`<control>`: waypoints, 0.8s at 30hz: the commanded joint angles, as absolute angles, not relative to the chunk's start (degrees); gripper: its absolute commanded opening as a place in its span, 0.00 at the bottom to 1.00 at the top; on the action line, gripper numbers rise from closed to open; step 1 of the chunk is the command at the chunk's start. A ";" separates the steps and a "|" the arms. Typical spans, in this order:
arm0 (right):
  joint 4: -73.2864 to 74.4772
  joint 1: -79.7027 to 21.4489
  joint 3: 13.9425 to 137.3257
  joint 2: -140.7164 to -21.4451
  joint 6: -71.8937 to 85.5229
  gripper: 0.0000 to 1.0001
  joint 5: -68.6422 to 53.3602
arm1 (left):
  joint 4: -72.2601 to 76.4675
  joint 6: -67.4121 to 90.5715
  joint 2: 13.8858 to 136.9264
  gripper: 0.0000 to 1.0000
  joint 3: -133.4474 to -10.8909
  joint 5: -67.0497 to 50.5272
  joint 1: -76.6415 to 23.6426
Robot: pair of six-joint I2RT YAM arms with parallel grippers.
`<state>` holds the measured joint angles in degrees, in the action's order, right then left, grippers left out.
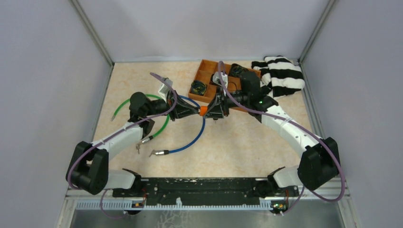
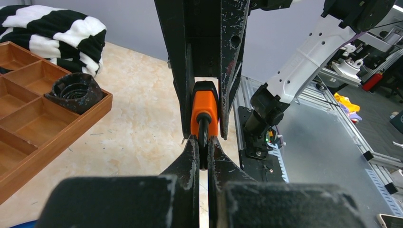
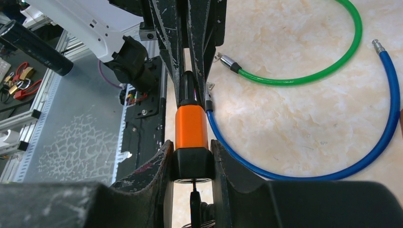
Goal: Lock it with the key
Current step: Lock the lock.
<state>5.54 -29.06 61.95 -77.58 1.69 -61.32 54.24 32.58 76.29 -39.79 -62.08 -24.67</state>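
An orange padlock is held in the air between both grippers over the middle of the table. My left gripper (image 2: 203, 142) is shut on the narrow black piece (image 2: 203, 135) at one end of the lock (image 2: 204, 107). My right gripper (image 3: 191, 152) is shut on the black keyhole end (image 3: 191, 164) of the orange body (image 3: 191, 126). A dark key (image 3: 194, 202) sits in the keyhole, edge-on between my right fingers, with a ring below it. A separate blue cable (image 3: 380, 133) loops across the table to a free metal tip (image 3: 375, 45).
A green cable (image 1: 164, 124) lies on the table left of the lock, its metal end (image 3: 228, 61) near the blue one. A small key (image 1: 138, 148) lies beside it. A wooden tray (image 2: 38, 128) holding black round parts and a striped cloth (image 1: 283, 76) are at the back right.
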 commanded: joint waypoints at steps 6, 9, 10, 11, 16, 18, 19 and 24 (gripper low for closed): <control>-3.54 -32.88 69.62 -78.20 2.57 0.00 -60.94 | 54.00 30.18 77.52 0.00 -39.29 -64.60 -29.75; -2.92 -32.87 70.19 -78.32 2.29 0.00 -60.85 | 53.94 30.08 77.66 0.00 -39.35 -64.60 -29.79; -2.86 -32.87 70.29 -78.31 2.24 0.00 -60.81 | 53.73 29.98 77.69 0.00 -39.33 -64.52 -29.90; -2.70 -32.87 70.38 -78.31 2.20 0.00 -60.74 | 53.56 29.85 77.62 0.00 -39.37 -64.51 -30.01; -2.32 -32.95 71.34 -78.72 2.34 0.00 -60.78 | 53.42 29.57 78.20 0.00 -39.46 -64.51 -30.68; -2.45 -33.11 71.44 -78.88 2.46 0.00 -60.71 | 53.44 29.32 78.30 0.00 -39.46 -64.46 -31.07; -2.27 -33.12 71.57 -78.92 2.34 0.00 -60.69 | 53.34 29.25 78.31 0.00 -39.46 -64.53 -31.20; -2.02 -33.52 71.57 -79.22 2.05 0.00 -60.30 | 53.51 29.35 78.18 0.00 -39.72 -64.61 -31.38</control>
